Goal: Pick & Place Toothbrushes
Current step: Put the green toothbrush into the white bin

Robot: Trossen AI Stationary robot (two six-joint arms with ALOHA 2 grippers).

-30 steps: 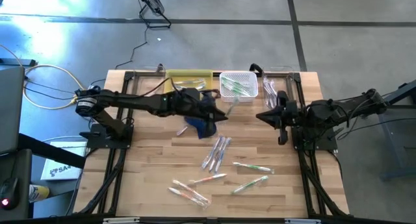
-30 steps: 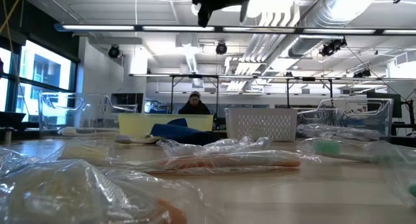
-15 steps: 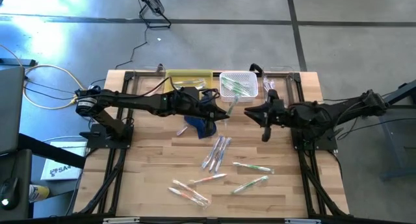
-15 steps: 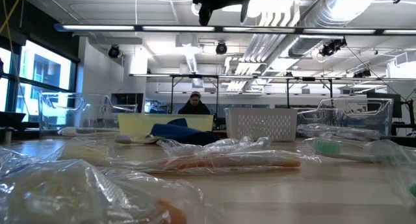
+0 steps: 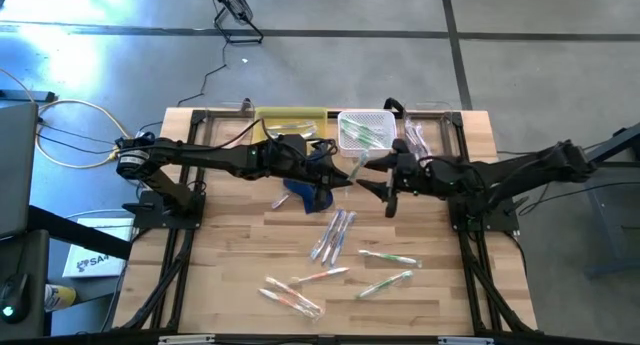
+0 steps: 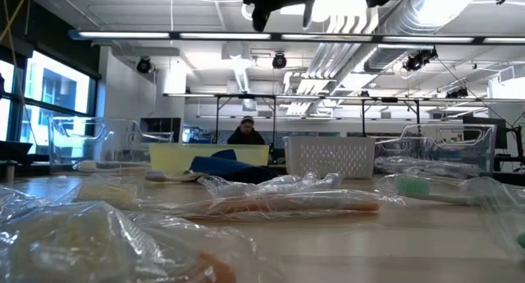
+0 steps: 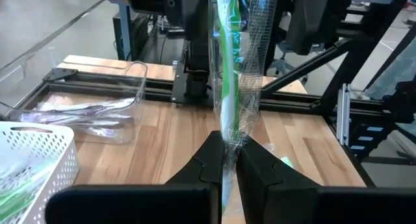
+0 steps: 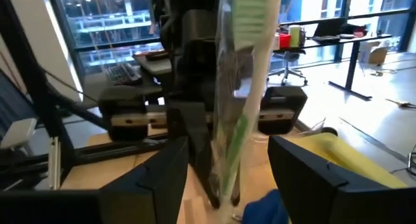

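Reaching in from right, right gripper [image 5: 378,181] now sits mid-table, much closer to left gripper [image 5: 340,174] than a second ago. Its fingers [image 8: 312,178] have spread wide, one each side of wrapped green toothbrush [image 7: 227,87]. Left gripper hasn't moved; fingers pinched tight on that toothbrush, holding it up above wooden table [image 5: 230,245]. More toothbrushes [image 5: 335,235] lie loose on table, some in white basket [image 5: 366,130] at back. Dark blue pouch [image 5: 310,190] under left gripper.
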